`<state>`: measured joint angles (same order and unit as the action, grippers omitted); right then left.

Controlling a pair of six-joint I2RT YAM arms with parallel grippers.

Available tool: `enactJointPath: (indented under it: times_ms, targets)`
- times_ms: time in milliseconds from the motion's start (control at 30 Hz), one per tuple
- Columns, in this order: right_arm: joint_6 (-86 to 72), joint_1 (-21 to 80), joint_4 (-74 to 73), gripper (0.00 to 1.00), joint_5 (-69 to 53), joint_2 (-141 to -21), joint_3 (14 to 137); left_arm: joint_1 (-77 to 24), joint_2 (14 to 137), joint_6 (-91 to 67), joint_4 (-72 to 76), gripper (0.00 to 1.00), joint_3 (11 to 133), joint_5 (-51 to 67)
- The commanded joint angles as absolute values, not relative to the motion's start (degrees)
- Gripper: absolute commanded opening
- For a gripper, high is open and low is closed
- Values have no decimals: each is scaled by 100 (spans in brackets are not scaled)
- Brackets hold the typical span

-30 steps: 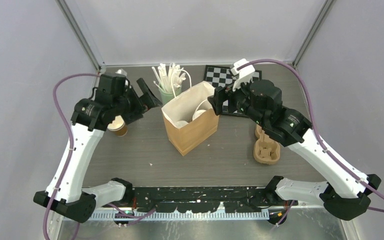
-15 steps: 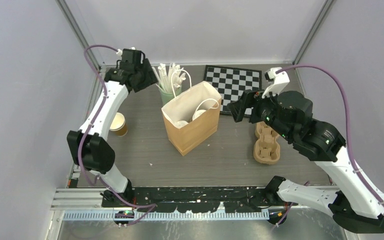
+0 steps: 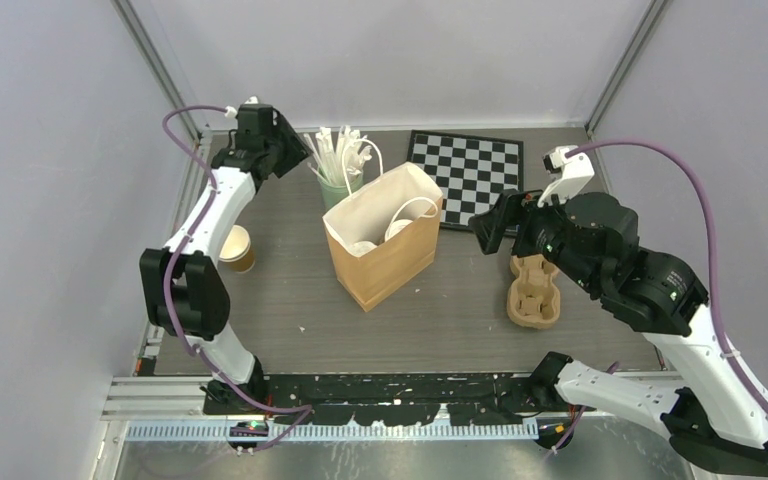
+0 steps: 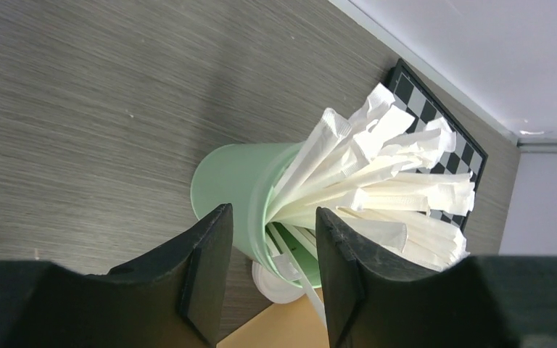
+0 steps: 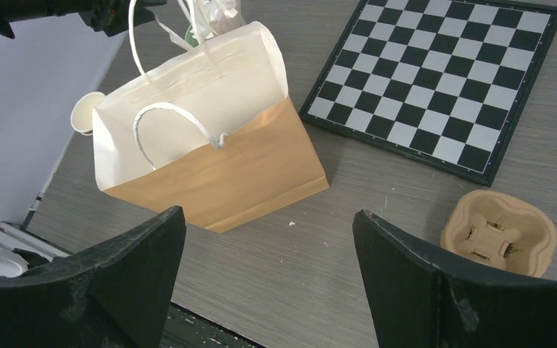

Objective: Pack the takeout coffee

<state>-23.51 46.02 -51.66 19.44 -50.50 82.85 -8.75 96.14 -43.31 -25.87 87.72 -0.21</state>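
Note:
One tan paper cup (image 3: 237,248) stands lidless on the table at the left, its cream inside showing (image 5: 87,112). Inside the brown paper bag (image 3: 385,255) I see a white round shape (image 3: 363,247); whether it is a lidded cup I cannot tell. My left gripper (image 3: 285,160) is at the back left beside the mint-green can (image 4: 228,185) of white sticks (image 4: 384,174). Its jaws (image 4: 272,214) are partly open, with the can's rim beyond them and nothing pinched. A round white lid (image 4: 279,286) lies past the can. My right gripper (image 5: 268,217) hangs wide open and empty, right of the bag (image 5: 217,174).
A chessboard (image 3: 470,170) lies at the back right. The brown moulded-pulp tray (image 3: 532,290) sits at the right under my right arm (image 3: 600,250). The bag stands upright mid-table with its mouth open and its handles up. Grey walls close in three sides.
My left arm left the cup and stretched to the back left, to the green can, its jaws narrowing. My right gripper drew back rightward from the bag's mouth.

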Motion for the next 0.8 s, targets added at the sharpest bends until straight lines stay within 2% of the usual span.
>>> enactJointPath:
  times_ms: [0,467,567,700,767]
  targets:
    - [-2280,4588,-5073,89,1974,-5137,8391,-872,9646,-4486,-2104,47,8728,336]
    - [-2204,4587,-4968,89,1881,-5237,8405,-870,9578,-4767,-2322,37,8518,459]
    - [-2231,4588,-4974,89,1887,-5206,8399,-872,9544,-4781,-2341,27,8542,522]
    - [-2271,4586,-5008,89,1907,-5146,8386,-862,9417,-4708,-2403,1,8633,571]
    - [-2314,4588,-5005,89,1931,-5098,8357,-864,9295,-4622,-2529,0,8743,541]
